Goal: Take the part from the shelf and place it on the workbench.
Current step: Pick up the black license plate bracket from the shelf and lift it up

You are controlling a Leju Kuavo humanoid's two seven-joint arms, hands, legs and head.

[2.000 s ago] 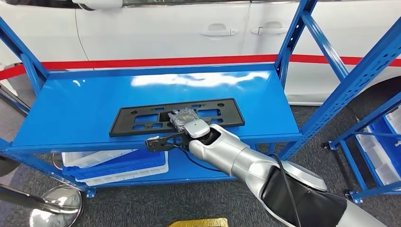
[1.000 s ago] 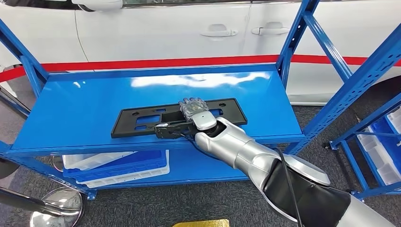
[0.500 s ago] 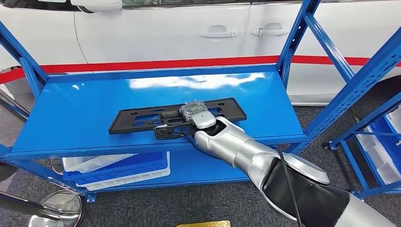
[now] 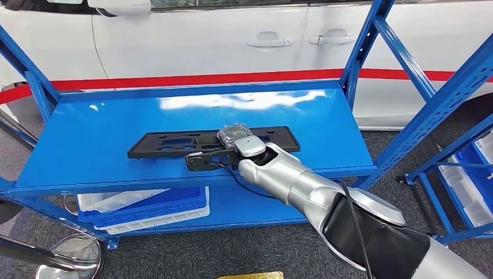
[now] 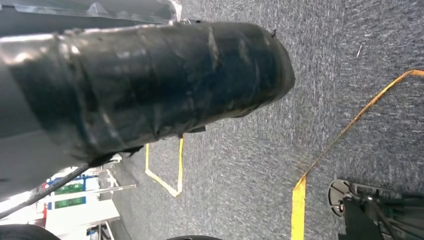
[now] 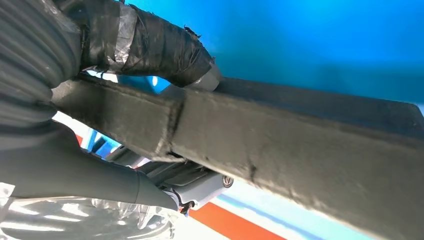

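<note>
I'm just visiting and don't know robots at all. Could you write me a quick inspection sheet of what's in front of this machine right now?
Surface: blue metal shelf, glossy top deck, inside a blue upright frame.
Job's thing: long black plastic part with cut-outs, across the shelf's front half.
Clutter: white and blue bins on the lower deck.
Hands: right hand grips the black part at its near edge; in the right wrist view fingers wrap over the bar. Left hand hangs above the floor, state unclear.
Cables: black cable runs along the right arm.
Surroundings: white car behind a red barrier belt; grey carpet with yellow floor lines.
</note>
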